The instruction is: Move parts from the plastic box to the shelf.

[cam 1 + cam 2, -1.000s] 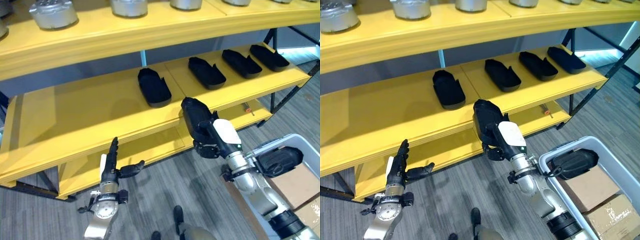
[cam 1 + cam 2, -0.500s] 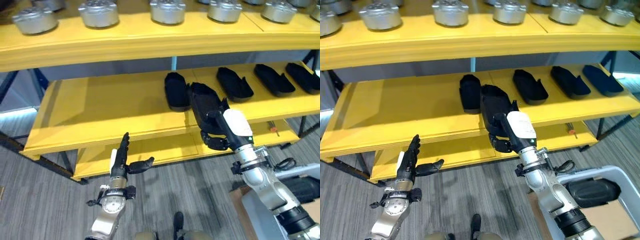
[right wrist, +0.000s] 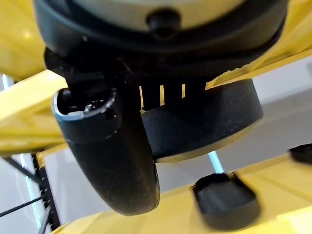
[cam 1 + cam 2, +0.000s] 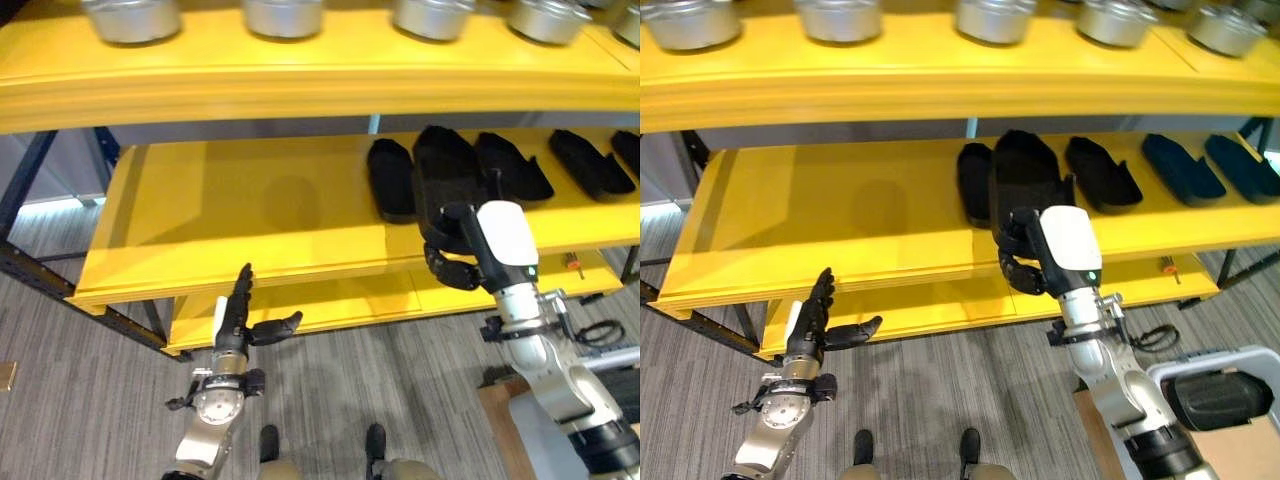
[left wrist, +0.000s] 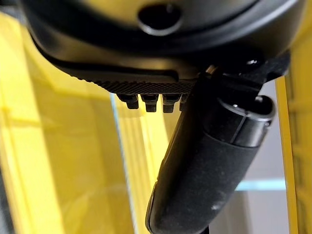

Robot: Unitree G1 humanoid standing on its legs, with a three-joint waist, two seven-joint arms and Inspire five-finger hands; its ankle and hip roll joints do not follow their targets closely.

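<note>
Since the earlier frame the right hand (image 4: 462,262) has carried the black part (image 4: 447,180) in from over the shelf's front edge, so that now it hangs over the middle shelf (image 4: 250,215), in the centre right of the frame; the camera has also turned, so the whole rack appears shifted. The fingers of this hand are curled around the near end of the part, and the right wrist view shows the thumb (image 3: 114,161) pressed against its round dark end. The part stands between two black parts already lying on the shelf, one (image 4: 390,178) just to its left and one (image 4: 513,166) just to its right, and it looks lifted above the board, not yet resting, though I cannot tell this for sure.

The left hand (image 4: 236,325) waits in the lower left of the frame, in front of the shelf edge, with fingers straight and the thumb spread, holding nothing.

To do this step well, I think the hand should lower the part slowly until its bottom lies flat, keep it parallel to the neighbours so it does not knock them, and loosen the fingers only when it rests. The plastic box (image 4: 1230,375) in the lower right corner holds one more black part (image 4: 1218,398).
</note>
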